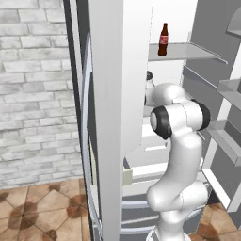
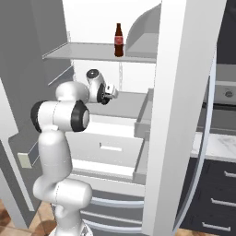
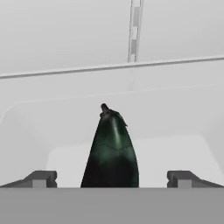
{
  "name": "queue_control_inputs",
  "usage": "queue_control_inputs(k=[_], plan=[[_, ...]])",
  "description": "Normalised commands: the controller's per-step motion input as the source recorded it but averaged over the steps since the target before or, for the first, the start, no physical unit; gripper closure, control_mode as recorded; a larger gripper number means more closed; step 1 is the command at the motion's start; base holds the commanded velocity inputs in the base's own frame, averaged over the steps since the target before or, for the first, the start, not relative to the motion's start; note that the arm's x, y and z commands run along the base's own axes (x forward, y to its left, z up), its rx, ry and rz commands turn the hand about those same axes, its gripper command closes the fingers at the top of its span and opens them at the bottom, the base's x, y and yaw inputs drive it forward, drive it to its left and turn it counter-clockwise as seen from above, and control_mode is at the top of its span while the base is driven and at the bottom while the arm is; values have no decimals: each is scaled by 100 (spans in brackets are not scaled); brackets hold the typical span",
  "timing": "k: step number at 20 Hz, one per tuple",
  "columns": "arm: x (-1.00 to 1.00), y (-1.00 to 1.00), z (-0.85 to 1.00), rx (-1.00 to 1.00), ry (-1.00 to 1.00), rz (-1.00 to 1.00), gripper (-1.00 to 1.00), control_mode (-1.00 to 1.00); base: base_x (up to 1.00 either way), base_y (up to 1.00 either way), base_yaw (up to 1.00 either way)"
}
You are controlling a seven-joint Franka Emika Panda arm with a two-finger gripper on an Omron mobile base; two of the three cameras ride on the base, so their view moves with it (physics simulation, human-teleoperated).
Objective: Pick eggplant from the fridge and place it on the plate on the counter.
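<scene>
We're inside the fridge (image 2: 184, 115) with the gripper (image 3: 111, 178) wide open, fingertips (image 3: 41, 178) straddling the eggplant (image 3: 111, 153), which lies on the pale shelf (image 3: 166, 153), stem end pointing away. We'd push a bit deeper so the pads close on its thick middle rather than the taper, staying centred, then clamp before lifting

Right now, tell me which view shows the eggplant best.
The hand view: the dark eggplant lies centred between the open gripper tips, stem pointing away. In both base views I cannot make it out inside the fridge.
</scene>
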Motion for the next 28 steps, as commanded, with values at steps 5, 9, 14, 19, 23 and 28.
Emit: queue_control_inputs(k=[5,9,14,19,23,28], plan=[[28,0,-22,0,0,0,-100,-100,0,0,0],[7,0,-31,0,0,0,-100,-100,0,0,0],[1,0,-24,0,0,0,-100,-100,0,0,0],[0,0,-9,0,0,0,-100,-100,0,0,0],[0,0,-12,1,3,0,100,-100,0,0,0],[-2,0,-13,2,6,0,100,-100,0,0,0]])
